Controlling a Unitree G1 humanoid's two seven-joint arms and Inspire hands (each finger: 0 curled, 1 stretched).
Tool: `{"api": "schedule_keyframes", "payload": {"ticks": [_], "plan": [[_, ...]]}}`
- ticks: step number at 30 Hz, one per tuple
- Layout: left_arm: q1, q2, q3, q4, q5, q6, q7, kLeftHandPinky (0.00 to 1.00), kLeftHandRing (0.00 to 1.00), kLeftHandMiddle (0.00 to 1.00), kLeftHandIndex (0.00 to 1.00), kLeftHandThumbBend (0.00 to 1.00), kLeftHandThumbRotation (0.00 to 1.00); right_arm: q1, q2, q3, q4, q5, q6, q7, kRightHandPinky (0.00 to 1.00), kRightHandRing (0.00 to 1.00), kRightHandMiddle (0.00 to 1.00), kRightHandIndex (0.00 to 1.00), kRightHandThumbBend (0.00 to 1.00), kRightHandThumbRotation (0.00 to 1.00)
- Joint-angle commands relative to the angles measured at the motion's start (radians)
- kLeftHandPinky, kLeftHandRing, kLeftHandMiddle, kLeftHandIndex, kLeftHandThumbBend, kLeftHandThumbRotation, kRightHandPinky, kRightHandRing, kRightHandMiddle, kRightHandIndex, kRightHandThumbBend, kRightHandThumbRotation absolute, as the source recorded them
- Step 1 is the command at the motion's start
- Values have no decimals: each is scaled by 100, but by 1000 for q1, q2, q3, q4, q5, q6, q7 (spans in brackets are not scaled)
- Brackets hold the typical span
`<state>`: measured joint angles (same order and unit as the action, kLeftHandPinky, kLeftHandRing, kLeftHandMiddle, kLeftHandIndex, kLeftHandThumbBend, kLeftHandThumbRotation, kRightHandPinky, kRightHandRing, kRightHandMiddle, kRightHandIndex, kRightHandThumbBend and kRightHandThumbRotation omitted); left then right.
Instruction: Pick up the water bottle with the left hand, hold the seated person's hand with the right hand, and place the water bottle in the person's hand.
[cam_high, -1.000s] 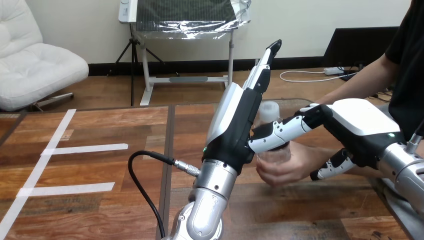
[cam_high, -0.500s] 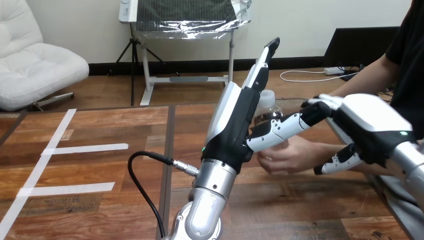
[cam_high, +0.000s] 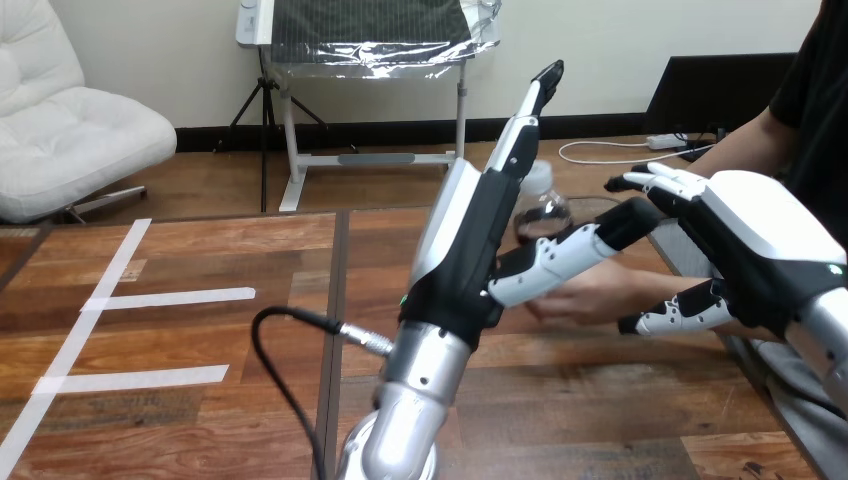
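Observation:
A clear water bottle (cam_high: 545, 212) with a white cap stands upright in the person's hand (cam_high: 590, 296), just right of centre above the table. My left hand (cam_high: 465, 250) is raised in front of it, open, fingers straight up and thumb reaching right across the bottle's lower part, which it hides. Whether the thumb touches the bottle I cannot tell. My right hand (cam_high: 765, 240) hovers open at the right, fingers spread above the person's forearm and thumb (cam_high: 680, 313) below the wrist, not curled round it.
The wooden table (cam_high: 200, 330) carries white tape stripes (cam_high: 165, 297) on its left half. A black cable (cam_high: 290, 370) loops from my left wrist. The person sits at the right edge of the table.
The person's hand has carried the bottle up and slightly right, away from my left palm. My right hand has risen and opened wider over the forearm. My left hand stays open.

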<state>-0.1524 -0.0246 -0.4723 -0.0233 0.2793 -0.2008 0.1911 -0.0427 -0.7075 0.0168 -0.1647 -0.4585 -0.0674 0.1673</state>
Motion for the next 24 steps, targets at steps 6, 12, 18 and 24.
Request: {"api": "schedule_keyframes", "payload": {"ticks": [6,12,18,24], "plan": [[143,-9,28,-168,-69,-53,-24,100,100,100,100,85,87,87,131,-85,-235,101,13,-45,80,92,94,87,60,0],[229,18,49,-208,-52,-101,-18,100,100,100,100,79,91,136,230,-70,-258,131,-43,-115,79,90,92,86,53,0],[305,33,71,-235,-46,-140,-23,100,99,100,100,71,94,162,313,-44,-233,134,-139,-192,76,86,89,83,47,0],[376,47,91,-254,-65,-182,-40,100,99,100,99,65,94,191,382,-15,-205,175,-231,-217,69,83,88,81,40,0]]}}
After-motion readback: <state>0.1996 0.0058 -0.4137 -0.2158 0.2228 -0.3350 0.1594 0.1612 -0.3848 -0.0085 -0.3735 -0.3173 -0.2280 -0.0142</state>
